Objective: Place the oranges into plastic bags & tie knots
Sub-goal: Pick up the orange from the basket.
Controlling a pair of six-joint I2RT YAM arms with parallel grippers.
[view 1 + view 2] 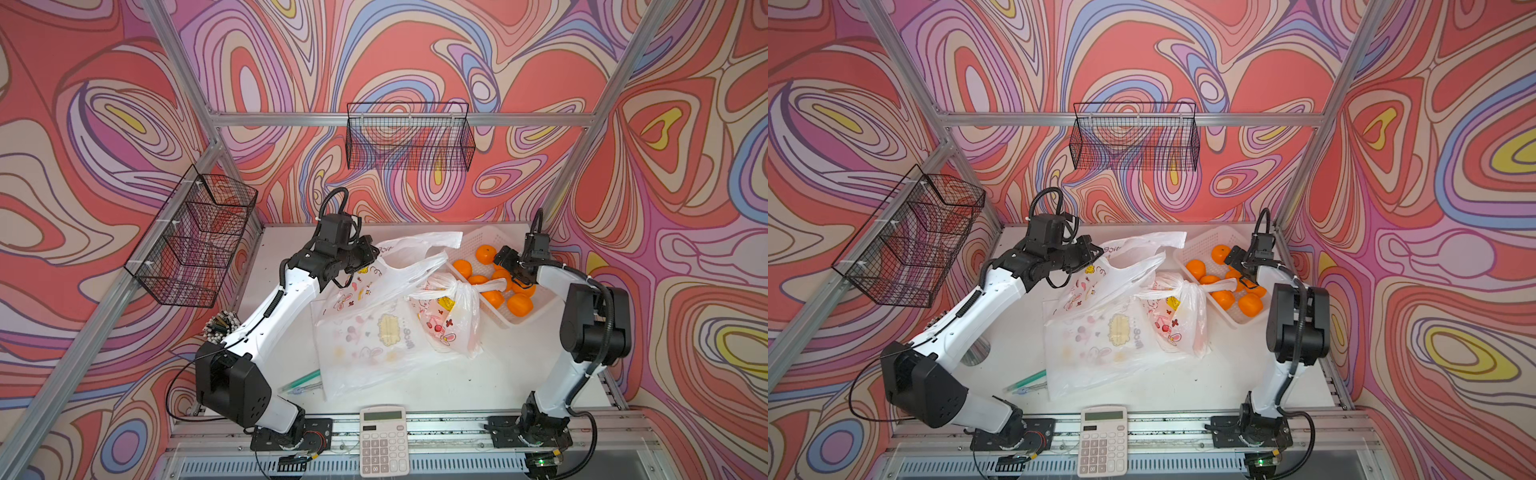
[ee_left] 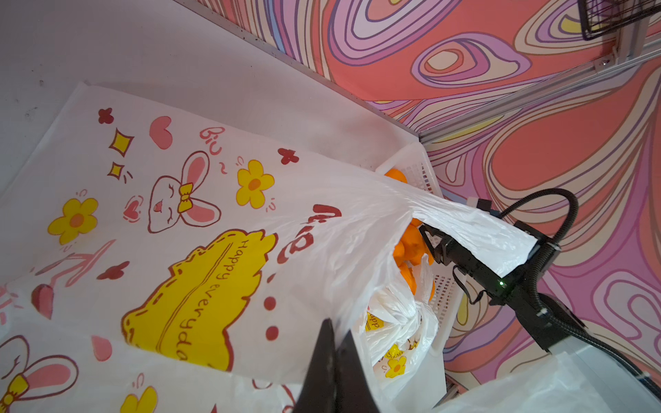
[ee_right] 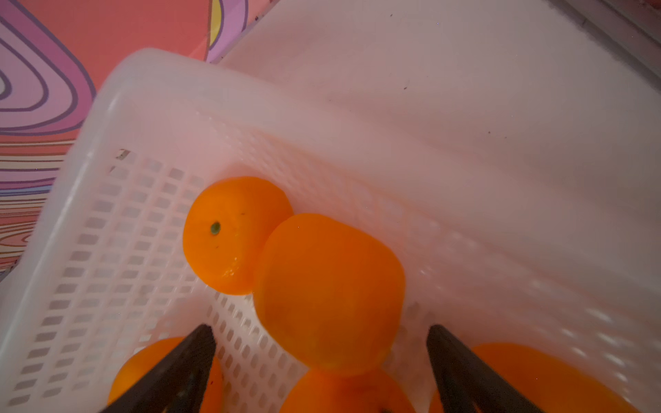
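left fingers: closed, pinching the rim of the open bag; its mouth is lifted off the worktop and faces the white basket.
right fingers: spread wide, empty, hovering low over the oranges in the basket; one orange sits just ahead between them, no contact visible.
done: one tied bag at centre-right, knot on top; contents show only as a reddish tint, count unclear.
in progress: no fruit visible inside the open bag; this looks like the pick of its first orange.
left: seven or so oranges in the basket; a third bag lies flat under the open one, unfilled; two knots to tie, by my read.
around, left to right: wire rack on the side wall, pen holder, green pen, calculator at the front edge, second wire rack on the back wall; all well apart from the fruit.
in the way: the tied bag stands between the open mouth and the basket; its loose handle end drapes over the oranges just beside the right fingers and could snag.
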